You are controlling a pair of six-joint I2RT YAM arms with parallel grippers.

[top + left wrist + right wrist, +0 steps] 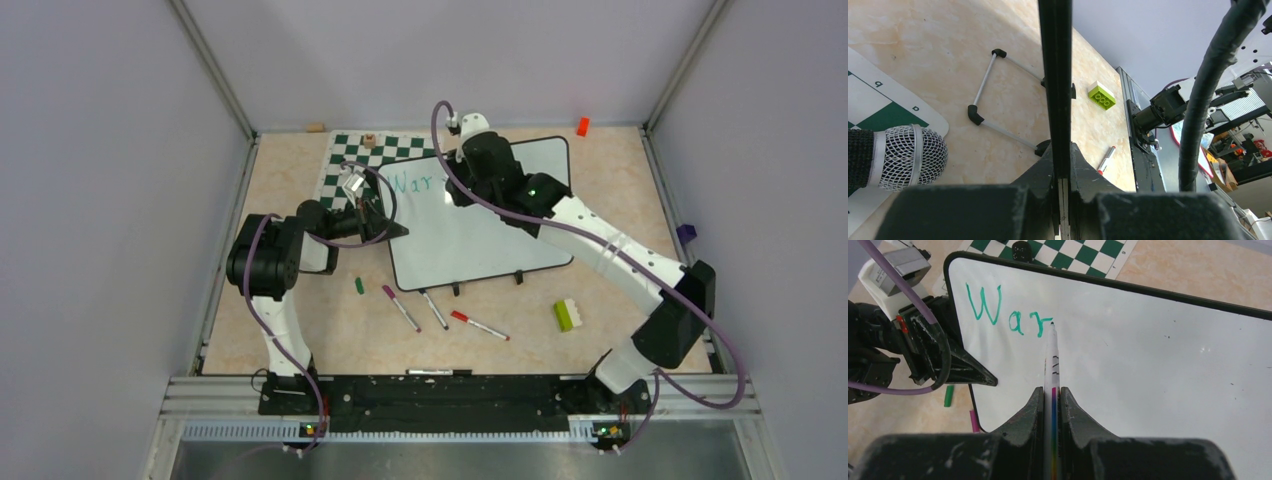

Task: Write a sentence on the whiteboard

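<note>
Nearest is a metal rail [460,412] carrying both arm bases, and behind it lies the beige stone-patterned counter [300,340]. One pen [430,372] lies along the counter's near edge. A little farther in, a purple marker [401,308], a dark-capped marker [434,310] and a red marker [479,325] lie loosely fanned, with a green cap [359,285] to their left. To their right is a lime-and-white brick [569,315].

The whiteboard [480,245] stands at a slant mid-counter, turned slightly askew, with its two black clips on the near edge. Its far left corner overlaps the green-and-white chess mat [345,158]. The sentence [1008,315] so far reads "War" in teal, at the board's far left. An orange block [582,126] sits at the far right of the counter. Pale grey-lilac walls close in the left, right and far sides.

The left arm rises from its base and folds at a dark elbow. Its forearm then reaches right to the board's left edge. The left claw [1061,150] is nipped tight on the board's thin black rim, which runs straight out between its jaws.

The right arm climbs to an elbow at the counter's right side, and its long white forearm stretches left and away over the board. The right claw [1052,392] is clamped on a white marker [1053,365] with a rainbow stripe. The marker's tip touches the board just after the "r".
</note>
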